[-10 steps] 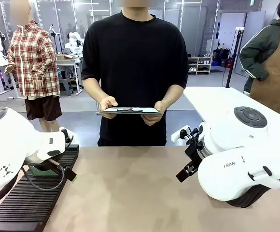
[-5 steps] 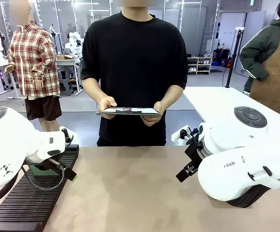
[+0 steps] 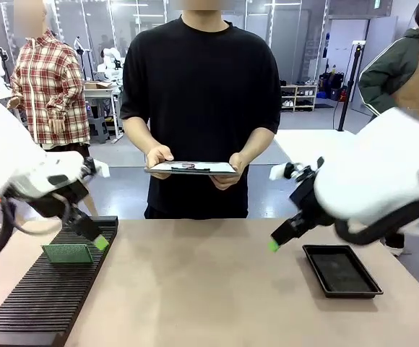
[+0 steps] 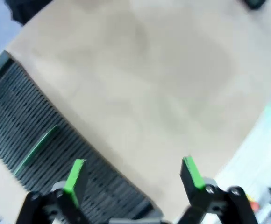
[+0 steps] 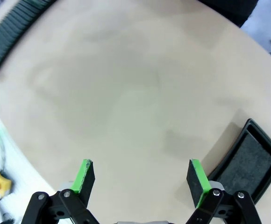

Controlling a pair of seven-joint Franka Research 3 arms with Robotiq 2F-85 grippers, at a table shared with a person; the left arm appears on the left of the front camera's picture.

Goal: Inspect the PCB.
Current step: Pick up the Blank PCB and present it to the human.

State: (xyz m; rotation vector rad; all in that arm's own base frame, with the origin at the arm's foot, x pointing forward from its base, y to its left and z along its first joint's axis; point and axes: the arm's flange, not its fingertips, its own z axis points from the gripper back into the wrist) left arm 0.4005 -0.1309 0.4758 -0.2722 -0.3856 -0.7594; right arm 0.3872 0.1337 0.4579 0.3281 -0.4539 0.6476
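Front view first: you've got a matte tan table [image 3: 195, 289]. A long black ribbed rack [image 3: 43, 303] lies along its left side. The thin flat green rectangular PCB [image 3: 67, 253] stands on edge in a slot near the rack's far end. The left gripper [image 3: 100, 243], blurred, hangs just beside the board. The right gripper [image 3: 274, 245] hovers above bare tabletop, near a shallow black rectangular tray [image 3: 341, 270]. Across from you, a person in a black T-shirt [image 3: 202, 87] holds a flat white clipboard [image 3: 191, 168] in both hands. Behind them are a grey floor [image 3: 123, 189] and a white table [image 3: 318, 148].

Left wrist view: the left gripper [image 4: 133, 175] is spread wide and holds nothing. The PCB [image 4: 35, 148] shows as a green edge in the rack [image 4: 14, 112], off to one side.

Right wrist view: the right gripper [image 5: 140, 176] is splayed apart over bare table, empty. The tray [image 5: 247, 158] lies beside one finger, and the rack [image 5: 11, 25] is well apart.
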